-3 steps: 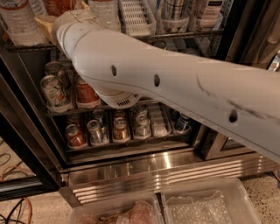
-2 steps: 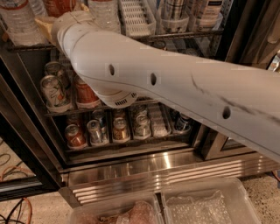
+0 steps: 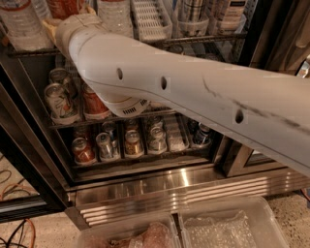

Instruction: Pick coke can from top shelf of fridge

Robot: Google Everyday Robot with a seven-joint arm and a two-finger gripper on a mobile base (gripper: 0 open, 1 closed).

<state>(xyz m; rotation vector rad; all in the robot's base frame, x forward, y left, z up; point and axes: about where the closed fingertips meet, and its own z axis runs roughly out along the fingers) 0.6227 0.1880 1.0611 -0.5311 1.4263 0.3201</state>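
Note:
The fridge stands open before me, with a ribbed steel base. The top shelf is the dark wire rack across the top of the view, carrying clear and white lane trays. A red can, likely the coke can, stands at its left end, cut off by the upper edge. My white arm crosses from the right, and my gripper is at the shelf right below and around that can. The arm hides the contact.
Water bottles and a white ribbed tray stand beside the can on the top rack. Two lower racks hold several cans, some red-orange. Two clear plastic bins sit on the floor in front. Cables lie at the lower left.
My arm has shifted slightly up and to the left, bringing the gripper a little deeper onto the top shelf by the red can. The cans have not moved.

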